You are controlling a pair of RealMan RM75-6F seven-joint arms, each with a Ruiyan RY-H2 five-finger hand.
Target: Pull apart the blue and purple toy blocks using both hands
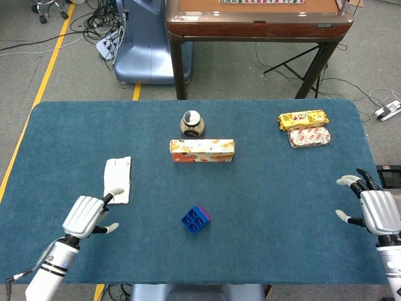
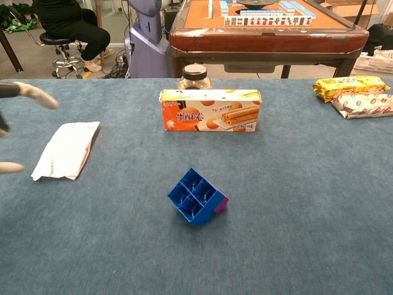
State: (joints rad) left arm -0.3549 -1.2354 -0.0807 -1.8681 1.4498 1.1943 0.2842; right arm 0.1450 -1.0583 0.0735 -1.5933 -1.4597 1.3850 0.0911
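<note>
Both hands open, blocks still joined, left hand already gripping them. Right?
Not quite. The left hand grips nothing; the head view shows it open above the cloth, well left of the blocks. The right hand is open too, and the blocks remain joined.

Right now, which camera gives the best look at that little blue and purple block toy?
The chest view: the blue and purple blocks appear large, showing the blue block's open cells and the purple block peeking out at its right. The head view shows them small, from above.

Joined blue and purple blocks (image 1: 196,219) lie tilted, mid-table.
</note>
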